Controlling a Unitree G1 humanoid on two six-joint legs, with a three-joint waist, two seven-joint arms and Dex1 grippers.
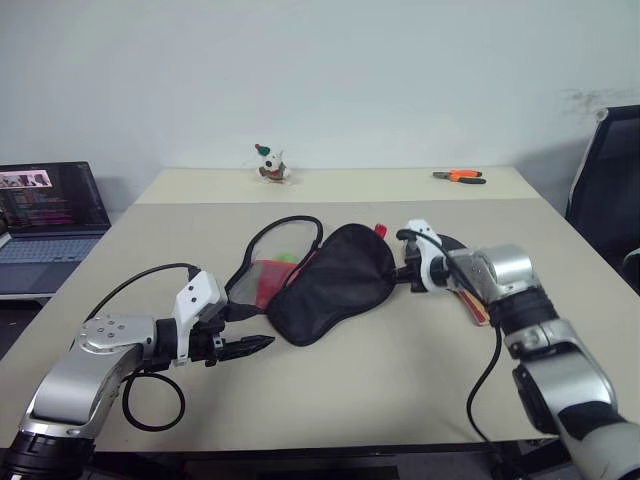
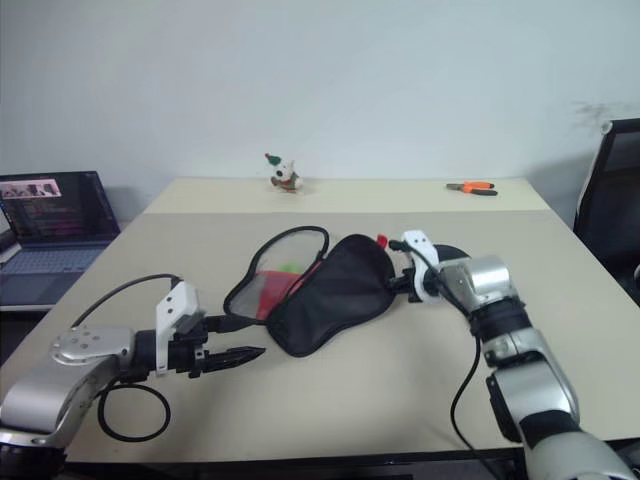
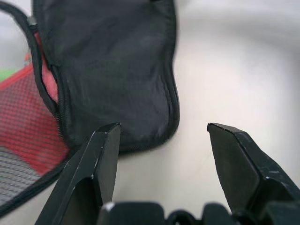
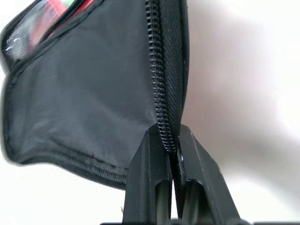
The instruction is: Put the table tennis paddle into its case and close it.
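The black fabric case (image 1: 335, 280) lies in the middle of the table with its mesh flap (image 1: 270, 262) thrown open to the left, red lining showing beneath. My right gripper (image 4: 164, 133) is shut on the case's zipper edge at its right side (image 1: 398, 272). My left gripper (image 1: 262, 344) hovers open just in front of the case's narrow near end (image 3: 140, 117), apart from it, nothing between its fingers. Beside my right forearm a light wooden handle (image 1: 478, 306) of the table tennis paddle pokes out; the arm hides the blade.
A laptop (image 1: 50, 210) stands open off the table's left side. A small toy figure (image 1: 270, 165) and orange-handled pliers (image 1: 460, 176) lie along the far edge. A black chair (image 1: 610, 180) is at the right. The table's front edge (image 1: 300, 440) is close.
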